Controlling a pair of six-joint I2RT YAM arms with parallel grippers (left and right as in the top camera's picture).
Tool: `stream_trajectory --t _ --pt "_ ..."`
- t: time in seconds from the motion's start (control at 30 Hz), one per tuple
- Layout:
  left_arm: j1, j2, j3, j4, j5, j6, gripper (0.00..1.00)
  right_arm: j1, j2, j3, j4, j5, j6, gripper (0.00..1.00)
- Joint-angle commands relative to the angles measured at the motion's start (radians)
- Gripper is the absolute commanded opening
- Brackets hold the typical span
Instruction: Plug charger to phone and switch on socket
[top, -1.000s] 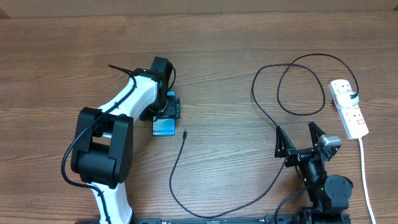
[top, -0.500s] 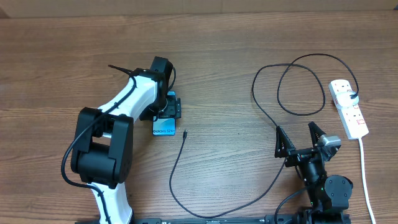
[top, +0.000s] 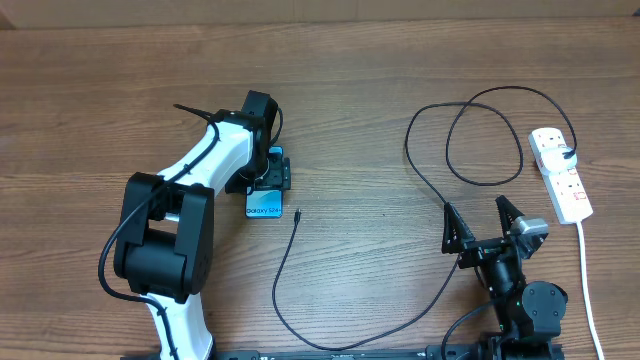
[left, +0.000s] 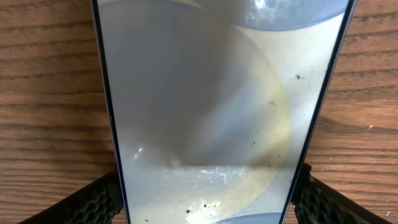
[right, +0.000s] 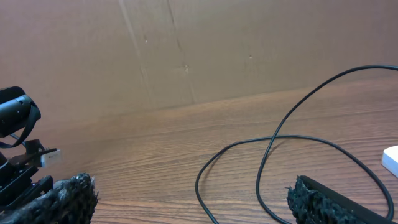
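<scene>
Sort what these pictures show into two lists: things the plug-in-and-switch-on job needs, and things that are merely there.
Needed:
phone, held at its long edges by the left gripper
charger, its plug tip lying free beside the phone
socket
right gripper, open

Merely there:
the socket's white cord
brown board behind the table

White left arm (top: 205, 160) with black joints, thin black cable; all-black right arm (top: 522, 292), right pincer (top: 477, 228) with mesh-textured pads (right: 65, 199).
</scene>
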Motion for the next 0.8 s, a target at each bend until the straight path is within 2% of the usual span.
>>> stream_trajectory --t 0.0,0.77 --pt "-0.007 0.003 -0.018 0.008 0.03 0.01 0.84 -0.003 -0.004 -0.01 0.005 0.002 0.002 1.0" --pt "-0.007 0.003 -0.019 0.008 0.03 0.007 0.86 -0.003 -0.004 -0.01 0.005 0.002 0.002 1.0"
